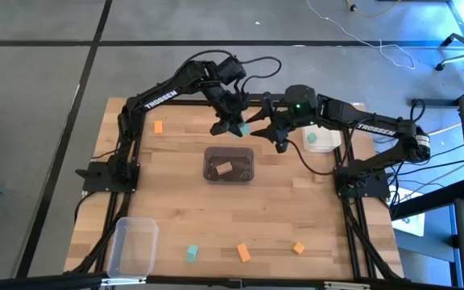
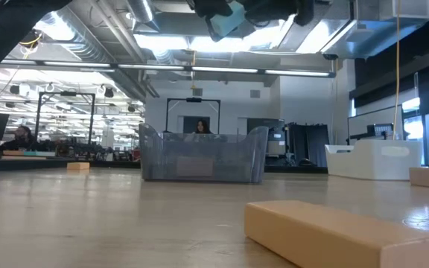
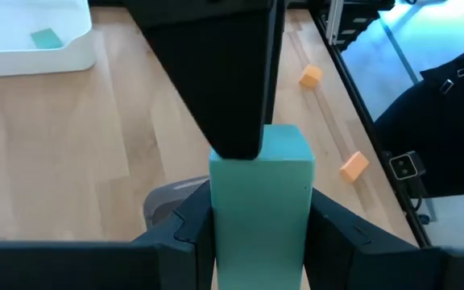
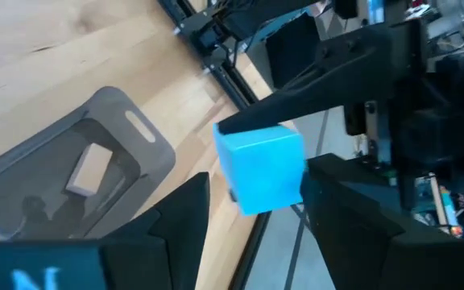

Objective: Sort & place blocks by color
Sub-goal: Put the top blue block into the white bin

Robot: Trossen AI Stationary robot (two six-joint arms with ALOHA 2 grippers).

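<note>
Left gripper (image 1: 234,125) is clamped on a teal block (image 1: 245,129), held in the air above the grey bin (image 1: 229,163). Right gripper (image 1: 271,133) meets it there, fingers spread on either side of the block, not touching it.

Both arms reach inward and meet high above the far middle of the table. The left gripper (image 1: 234,122) is clamped on a teal block (image 3: 261,193). The right gripper (image 1: 271,134) faces it just to the right, its fingers (image 4: 185,211) spread either side of that block without gripping.
</note>
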